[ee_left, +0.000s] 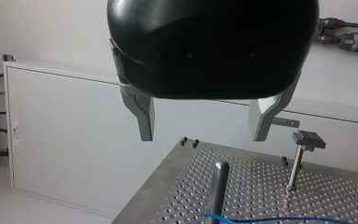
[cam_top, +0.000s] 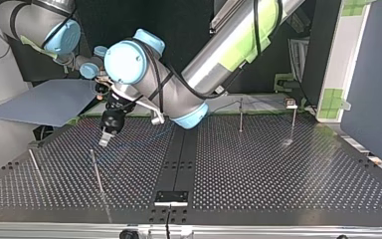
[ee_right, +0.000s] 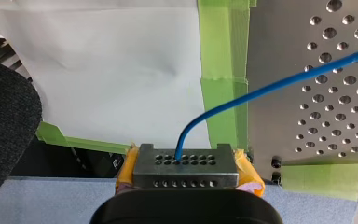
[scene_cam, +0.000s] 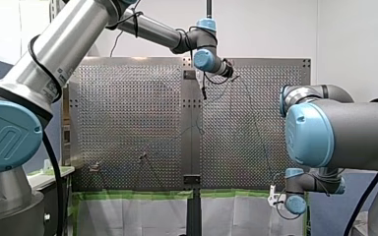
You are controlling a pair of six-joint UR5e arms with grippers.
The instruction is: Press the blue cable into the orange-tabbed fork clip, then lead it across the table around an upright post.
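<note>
The blue cable (ee_right: 270, 86) runs from a grey metal block with holes, held between the yellow pads of my right gripper (ee_right: 186, 163), out over the perforated table (ee_right: 335, 116). In the front view that gripper (scene_cam: 274, 196) sits low at the table's near right corner. My left gripper (ee_left: 205, 126) hangs open and empty, its grey metal fingers (ee_left: 144, 116) wide apart above an upright post (ee_left: 219, 186) and a stretch of the blue cable (ee_left: 270, 218). In the top view it (cam_top: 104, 139) hovers over the table's left half. The orange-tabbed fork clip (cam_top: 291, 103) stands at the far right.
More upright posts stand on the table (cam_top: 278, 174): one near the clip (cam_top: 240, 114) and two at the top view's left (cam_top: 97, 172) (cam_top: 35, 167). A clip-headed post (ee_left: 303, 158) rises beyond the left gripper. Green tape (ee_right: 223, 70) lines the table's edge.
</note>
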